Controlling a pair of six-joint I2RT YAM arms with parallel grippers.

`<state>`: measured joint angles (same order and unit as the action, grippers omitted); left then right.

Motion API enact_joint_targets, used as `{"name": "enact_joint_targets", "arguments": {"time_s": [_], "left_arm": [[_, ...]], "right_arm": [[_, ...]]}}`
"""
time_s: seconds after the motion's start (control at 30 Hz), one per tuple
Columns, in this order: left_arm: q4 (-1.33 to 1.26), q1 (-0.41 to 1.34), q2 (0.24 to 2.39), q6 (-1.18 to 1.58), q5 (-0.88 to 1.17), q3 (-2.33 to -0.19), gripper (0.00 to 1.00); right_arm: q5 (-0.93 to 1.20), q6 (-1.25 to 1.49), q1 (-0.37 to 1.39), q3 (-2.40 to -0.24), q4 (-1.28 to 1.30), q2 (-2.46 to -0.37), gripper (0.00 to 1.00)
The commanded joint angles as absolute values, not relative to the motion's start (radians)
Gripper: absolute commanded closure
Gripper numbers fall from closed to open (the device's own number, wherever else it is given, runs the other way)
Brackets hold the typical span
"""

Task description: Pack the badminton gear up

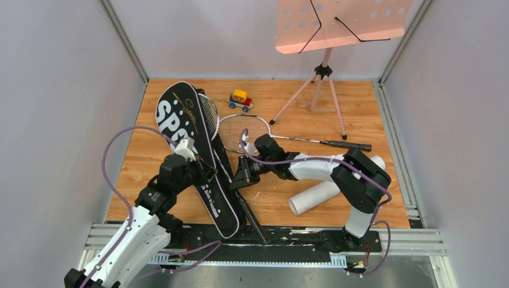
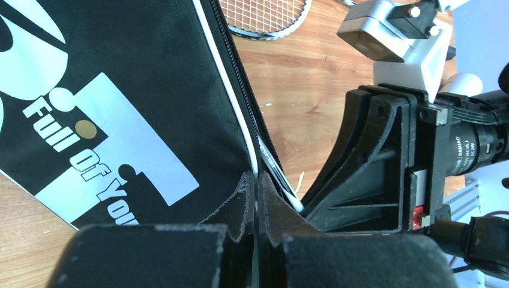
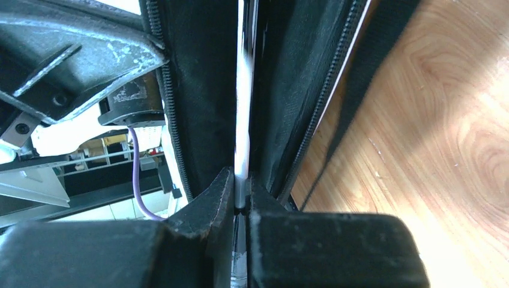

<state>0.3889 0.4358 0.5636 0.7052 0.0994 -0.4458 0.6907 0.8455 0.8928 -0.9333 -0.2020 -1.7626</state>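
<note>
Left hand (image 2: pixel 257 183) low, pinched on bag (image 2: pixel 120 66) edge | right hand (image 3: pixel 241 183) reaching left, clamped on racket shaft (image 3: pixel 243 108)

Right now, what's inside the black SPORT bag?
One racket's white shaft runs between the bag's open zipper edges; its strung head shows beside the bag's far edge. Fabric covers the rest of the interior, so anything else inside cannot be seen.

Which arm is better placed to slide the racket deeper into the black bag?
Right. The right tool is shut on the racket by its white shaft, inside the open bag. The left tool pinches the bag's edge, likely steadying it.
</note>
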Motion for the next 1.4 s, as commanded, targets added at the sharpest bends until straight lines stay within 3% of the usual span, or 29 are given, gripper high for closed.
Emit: {"name": "enact_joint_targets", "arguments": {"time_s": [0.0, 0.57, 1.37], "left_arm": [[0.373, 0.433, 0.551, 0.701, 0.15, -0.44, 1.0], [0.366, 0.432, 0.462, 0.784, 0.259, -0.425, 1.0], [0.286, 0.433, 0.331, 0.985, 0.334, -0.306, 1.0]], "right_arm": [[0.756, 0.753, 0.891, -1.015, -0.178, -1.784, 1.0], [0.726, 0.745, 0.861, -1.216, -0.153, -1.914, 1.0], [0.551, 1.03, 0.818, -1.321, -0.426, -2.1, 1.0]]}}
